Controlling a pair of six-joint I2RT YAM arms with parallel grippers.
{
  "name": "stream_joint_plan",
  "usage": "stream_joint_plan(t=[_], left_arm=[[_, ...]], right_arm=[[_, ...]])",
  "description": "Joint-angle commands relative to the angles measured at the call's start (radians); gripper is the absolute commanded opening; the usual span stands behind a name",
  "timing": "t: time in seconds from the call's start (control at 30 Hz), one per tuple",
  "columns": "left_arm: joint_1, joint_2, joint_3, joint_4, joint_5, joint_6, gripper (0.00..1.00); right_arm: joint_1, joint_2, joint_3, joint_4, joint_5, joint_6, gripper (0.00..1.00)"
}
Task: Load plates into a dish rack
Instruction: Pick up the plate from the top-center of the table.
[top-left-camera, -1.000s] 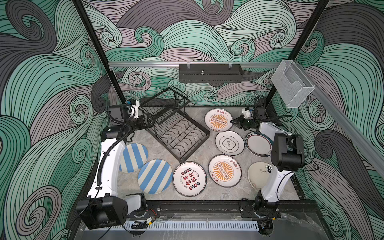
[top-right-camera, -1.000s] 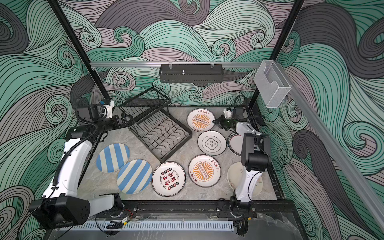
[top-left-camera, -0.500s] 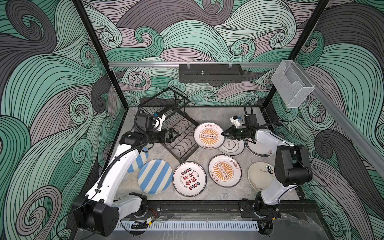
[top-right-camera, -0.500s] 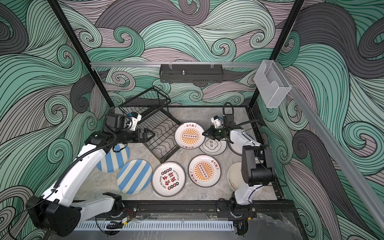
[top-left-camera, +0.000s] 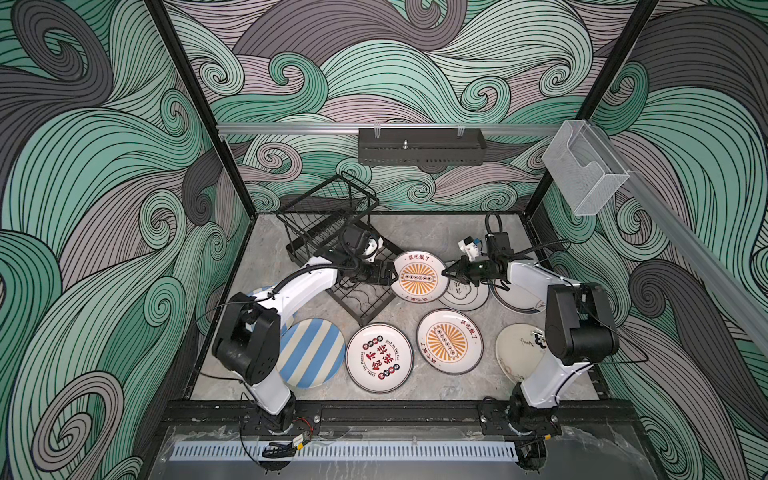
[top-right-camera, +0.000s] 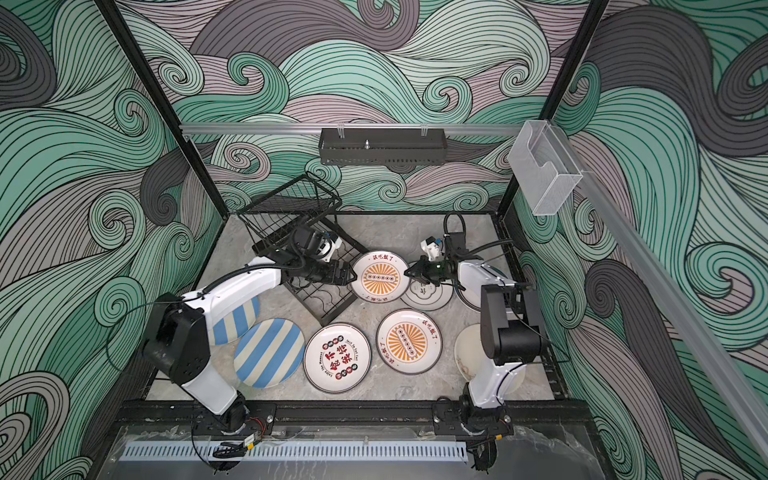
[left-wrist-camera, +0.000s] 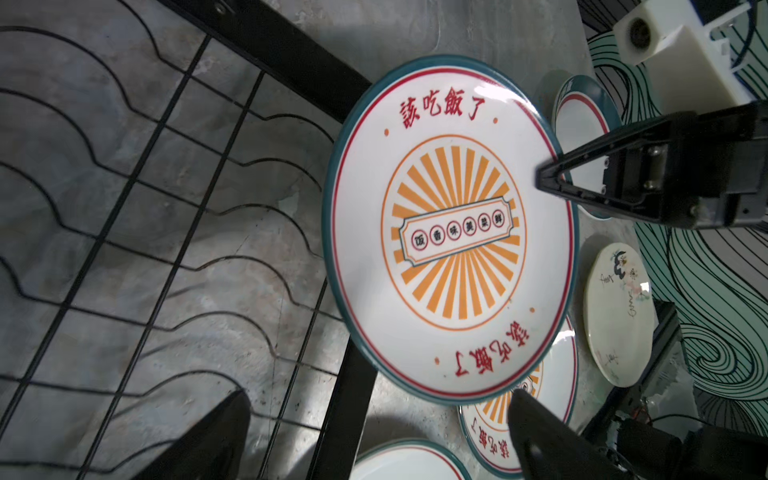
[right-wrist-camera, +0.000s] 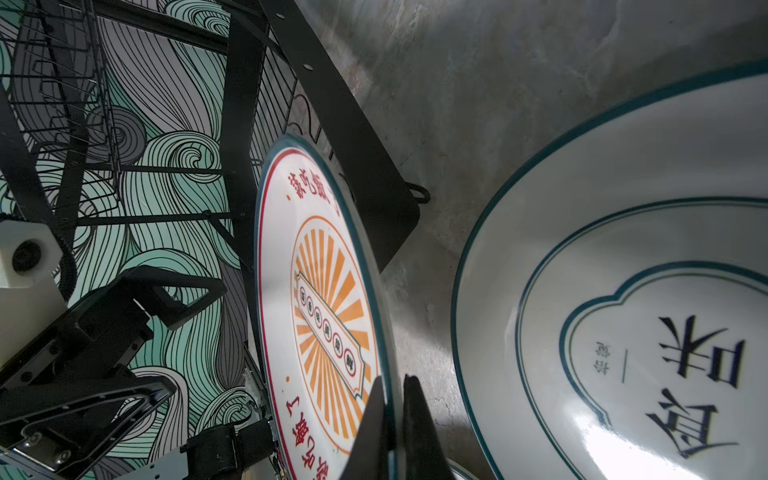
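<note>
An orange sunburst plate (top-left-camera: 419, 277) (top-right-camera: 380, 276) hangs tilted above the table, and my right gripper (top-left-camera: 446, 272) (right-wrist-camera: 392, 382) is shut on its rim. My left gripper (top-left-camera: 392, 274) (left-wrist-camera: 378, 399) stands open at the opposite rim of this plate (left-wrist-camera: 453, 232), which lies just ahead of its fingertips, ungripped. Below it is the flat grid base of the black dish rack (top-left-camera: 361, 305) (left-wrist-camera: 166, 208); the raised shelf (top-left-camera: 328, 203) is behind. Several plates lie flat: blue-striped (top-left-camera: 309, 353), red-and-black characters (top-left-camera: 379, 357), a second sunburst (top-left-camera: 449, 340), cream (top-left-camera: 517, 351).
A white plate with dark characters (top-left-camera: 467, 295) (right-wrist-camera: 623, 332) lies under the right gripper, another white plate (top-left-camera: 517, 297) beside it. A blue-striped plate (top-right-camera: 237, 324) is partly hidden under the left arm. A black perforated tray (top-left-camera: 422, 147) and clear box (top-left-camera: 586, 166) hang on the walls.
My right gripper has lifted the sunburst plate off the back of the table and carried it left towards the rack. The left arm has swung from the far left across the rack to the plate.
</note>
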Motion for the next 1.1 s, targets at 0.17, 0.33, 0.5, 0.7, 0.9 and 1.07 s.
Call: stream_joint_plan(t=[0.17, 0.33, 0.5, 0.7, 0.9, 1.07], left_arm=[[-0.039, 0.153, 0.142, -0.046, -0.025, 0.046, 0.99], [-0.046, 0.175, 0.159, -0.049, -0.009, 0.067, 0.99], [-0.052, 0.198, 0.179, -0.034, 0.035, 0.089, 0.99], [-0.057, 0.225, 0.199, -0.028, 0.067, 0.1, 0.99], [-0.057, 0.222, 0.2, -0.025, 0.071, 0.106, 0.99], [-0.057, 0.216, 0.202, -0.025, 0.067, 0.108, 0.99]], right_arm=[[0.024, 0.003, 0.019, 0.005, -0.025, -0.025, 0.0], [0.039, 0.017, 0.028, 0.022, -0.026, -0.01, 0.0], [0.051, 0.039, 0.042, 0.02, -0.033, -0.011, 0.0], [0.057, 0.053, 0.056, 0.011, -0.038, -0.016, 0.02], [0.067, 0.054, 0.054, 0.021, -0.042, -0.01, 0.16], [0.067, 0.047, 0.045, 0.043, -0.051, 0.006, 0.18]])
